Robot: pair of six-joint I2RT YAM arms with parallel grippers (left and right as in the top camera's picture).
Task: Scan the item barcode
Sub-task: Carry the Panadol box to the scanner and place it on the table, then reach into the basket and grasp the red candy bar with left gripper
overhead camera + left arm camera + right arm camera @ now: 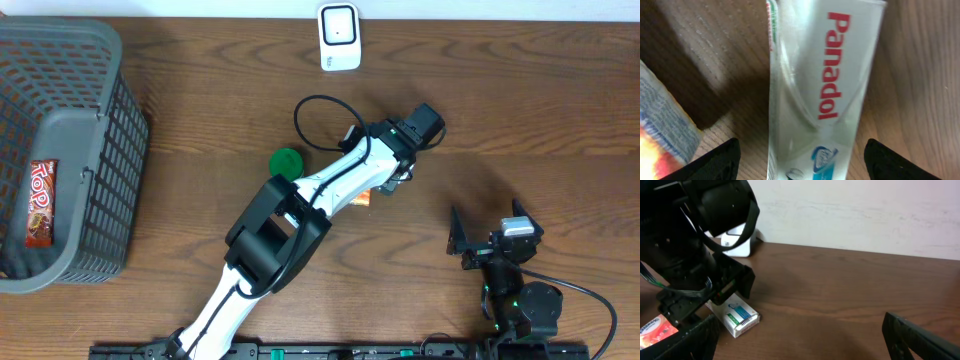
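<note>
A white Panadol box point(825, 85) lies flat on the wooden table, right under my left gripper point(802, 162). The left gripper is open: its two black fingertips point(722, 160) stand on either side of the box with bare wood showing between each tip and the box. In the right wrist view the same box point(739, 316) rests on the table below the left arm's black head. The white barcode scanner point(339, 37) stands upright at the table's far edge. My right gripper point(485, 237) hovers low at the near right, open and holding nothing point(802, 335).
An orange snack packet point(362, 198) lies just left of the box. A green round lid point(287, 161) sits beside the left arm. A grey basket point(95, 150) at the far left holds a Top chocolate bar point(40, 203). A black cable loops near the left wrist.
</note>
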